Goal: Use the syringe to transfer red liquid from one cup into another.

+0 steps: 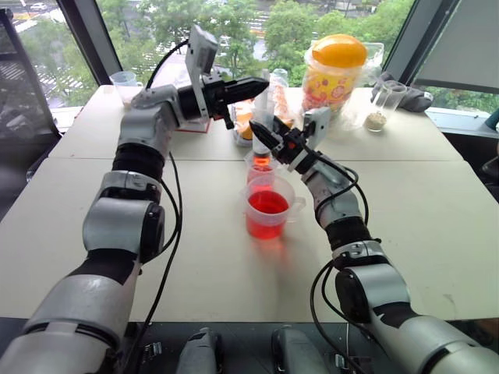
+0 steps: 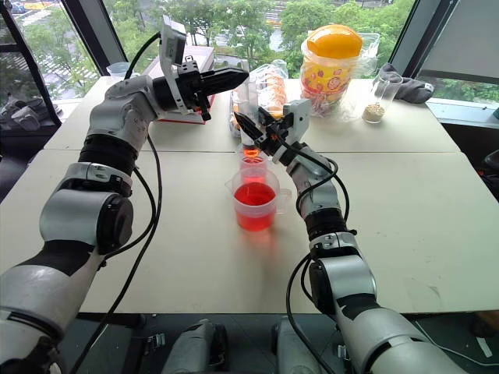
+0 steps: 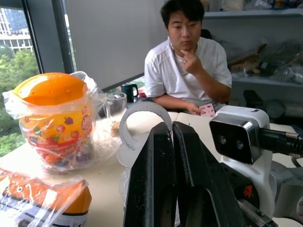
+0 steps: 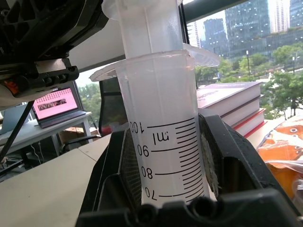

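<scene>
Over the middle of the table (image 1: 437, 234), the right gripper (image 1: 274, 139) holds the syringe (image 4: 163, 142) upright, its 2 fingers clamped on the barrel just below the flange. In the right wrist view the scale from 70 to 100 stands clear and white, so the upper barrel looks empty. The orange-red tip points down into the small cup (image 1: 260, 168), which carries a shallow layer of red liquid (image 2: 253, 195). Just in front of it, touching or nearly so, stands the beaker (image 1: 269, 207), about half full of the same liquid.

The left gripper (image 1: 257, 86) reaches in level from the robot's left at the top of the syringe. Its fingers are pressed together; in the left wrist view they meet right in front of the plunger's white ring (image 3: 142, 125). Whether they pinch the plunger or merely rest at it cannot be told.

Judged step: discharge into the small cup, at or near its end, since the plunger appears largely home.

Next move, as a judgement:
1. Confirm the plunger is fully down.
2. Lift the syringe straight up until the tip clears the rim.
3. Shift it over the beaker and lower the tip into the liquid.
4. Draw the plunger up with the left gripper, keeping the barrel vertical.

Risk: a sideways pull may tip the light cup.
</scene>
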Controlling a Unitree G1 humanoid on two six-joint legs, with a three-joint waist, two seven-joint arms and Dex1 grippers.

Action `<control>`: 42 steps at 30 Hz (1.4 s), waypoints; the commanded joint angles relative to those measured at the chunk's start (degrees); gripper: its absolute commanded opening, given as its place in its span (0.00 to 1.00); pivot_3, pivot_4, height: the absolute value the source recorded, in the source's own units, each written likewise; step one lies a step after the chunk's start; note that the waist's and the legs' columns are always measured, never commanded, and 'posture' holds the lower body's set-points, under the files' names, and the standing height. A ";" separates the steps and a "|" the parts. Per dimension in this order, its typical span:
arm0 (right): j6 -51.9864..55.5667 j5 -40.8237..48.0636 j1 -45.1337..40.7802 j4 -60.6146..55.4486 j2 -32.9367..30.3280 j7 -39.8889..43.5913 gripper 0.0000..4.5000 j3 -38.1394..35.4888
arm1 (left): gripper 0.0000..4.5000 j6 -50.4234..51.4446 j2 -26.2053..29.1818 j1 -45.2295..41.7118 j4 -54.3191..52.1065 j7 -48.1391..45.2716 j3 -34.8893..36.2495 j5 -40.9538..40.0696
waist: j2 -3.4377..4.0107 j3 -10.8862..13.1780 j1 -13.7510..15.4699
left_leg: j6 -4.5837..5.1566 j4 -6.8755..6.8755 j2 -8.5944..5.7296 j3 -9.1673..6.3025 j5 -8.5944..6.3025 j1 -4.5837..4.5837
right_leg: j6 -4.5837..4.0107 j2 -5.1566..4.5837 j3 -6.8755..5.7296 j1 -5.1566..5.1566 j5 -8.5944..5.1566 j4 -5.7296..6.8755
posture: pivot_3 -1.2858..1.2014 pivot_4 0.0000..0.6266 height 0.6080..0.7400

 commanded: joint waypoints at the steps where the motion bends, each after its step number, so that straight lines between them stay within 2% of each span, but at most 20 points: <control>1: -0.26 0.94 -2.57 -4.35 -0.94 -0.36 0.30 -0.91 | 0.02 -2.34 -0.66 0.18 0.27 -1.60 -2.15 2.81 | 0.00 0.00 0.01 | 0.00 0.00 0.00 0.00 0.00 0.00 | 0.00 0.00 0.00 0.00 0.00 0.00 | 0.52 0.24 1.00; 23: 5.23 2.85 -4.50 -12.76 -2.38 -2.31 0.30 -2.27 | 0.02 -3.55 -1.37 7.62 -3.71 -3.68 -5.68 6.75 | 0.00 0.00 0.06 | 0.00 0.00 0.00 0.00 0.00 0.00 | 0.00 0.00 0.00 0.00 0.00 0.00 | 0.52 0.24 1.00; 32: 6.17 2.35 -2.39 -12.96 -2.45 -1.98 0.30 -1.58 | 0.02 -1.97 1.03 3.69 -2.90 -2.85 -2.24 4.30 | 0.00 0.00 0.06 | 0.02 0.00 0.00 0.00 -0.01 -0.01 | 0.00 0.00 0.00 0.00 0.00 -0.01 | 0.52 0.24 1.00; 35: 6.34 2.23 -1.73 -12.90 -2.25 -1.93 0.30 -1.24 | 0.22 -0.41 2.80 2.79 -2.84 -2.18 -0.47 3.22 | 0.00 0.00 0.01 | 0.03 0.00 0.00 0.00 -0.01 0.00 | 0.00 0.00 0.00 0.00 0.00 0.00 | 0.52 0.24 1.00; 41: 6.83 2.06 -0.89 -13.46 -1.96 -1.94 0.30 -0.72 | 0.92 -0.81 5.84 2.99 -2.69 -1.77 0.46 3.47 | 0.02 0.01 -0.28 | 0.07 0.00 0.02 -0.02 -0.04 0.00 | 0.00 0.01 -0.01 0.00 0.00 0.02 | 0.52 0.24 1.00; 42: 6.84 2.04 -0.80 -13.47 -1.94 -1.94 0.30 -0.68 | 0.98 -0.81 6.70 3.24 -2.92 -2.05 0.59 3.44 | 0.01 0.01 -0.31 | 0.06 0.00 0.01 -0.01 -0.04 0.00 | 0.00 0.00 0.00 0.00 0.00 0.02 | 0.52 0.24 1.00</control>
